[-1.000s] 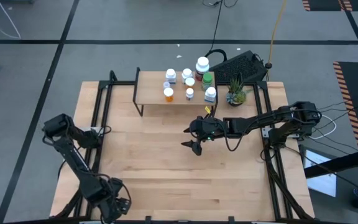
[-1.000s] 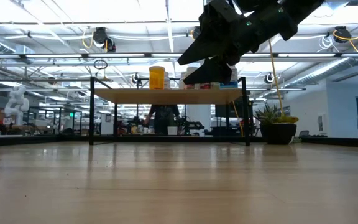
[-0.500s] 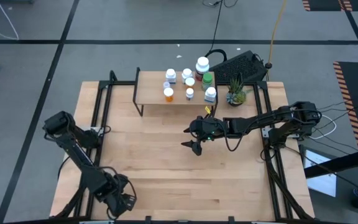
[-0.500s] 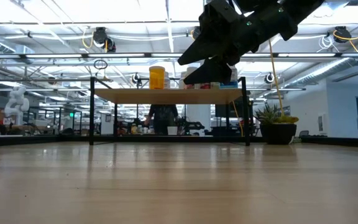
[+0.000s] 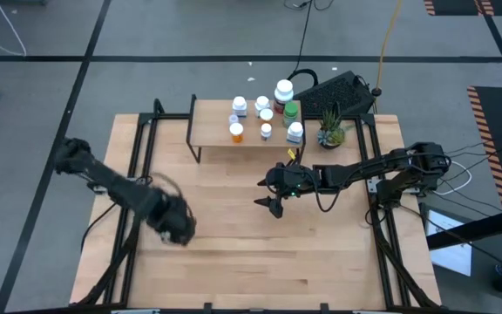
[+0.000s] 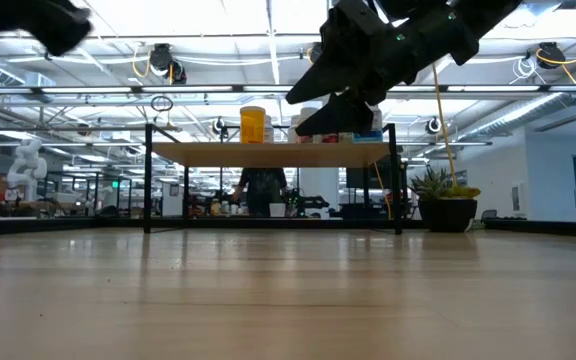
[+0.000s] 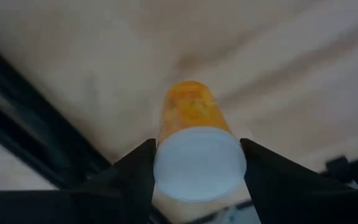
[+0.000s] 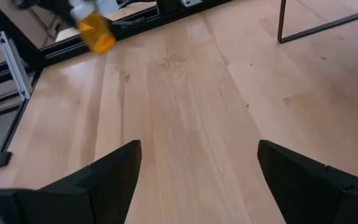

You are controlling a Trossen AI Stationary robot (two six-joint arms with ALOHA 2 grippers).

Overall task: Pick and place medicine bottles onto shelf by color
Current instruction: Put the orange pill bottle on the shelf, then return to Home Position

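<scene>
My left gripper (image 5: 179, 230) is over the table's left middle, shut on an orange medicine bottle (image 7: 190, 109) with a white cap; it also shows in the right wrist view as the orange bottle (image 8: 96, 31). My right gripper (image 5: 271, 206) hangs open above the table's middle, in front of the shelf (image 5: 212, 131). The shelf is a light-wood board on thin black legs at the far edge. On it stand several white-capped bottles, among them an orange one (image 5: 236, 132), and a green one (image 5: 291, 111) with a green cap. My left gripper pinches the orange bottle at its white cap end (image 7: 197, 163), one finger (image 7: 138, 174) on each side. The orange body sticks out beyond the fingertips. The bottle is lifted clear of the table and tilted, cap end uppermost in the right wrist view.
A small potted plant (image 5: 330, 133) stands right of the shelf, and a black keyboard-like object (image 5: 334, 92) lies behind it. Black frame rails (image 5: 142, 148) run along the table's left and right sides. Bare wood (image 5: 234, 253) lies between the two grippers and the near edge.
My left arm has swung from the table's near-left corner toward the far edge and the middle, rising as it went and carrying the orange bottle. It now shows at the upper left of the low view. My right arm has kept still.
</scene>
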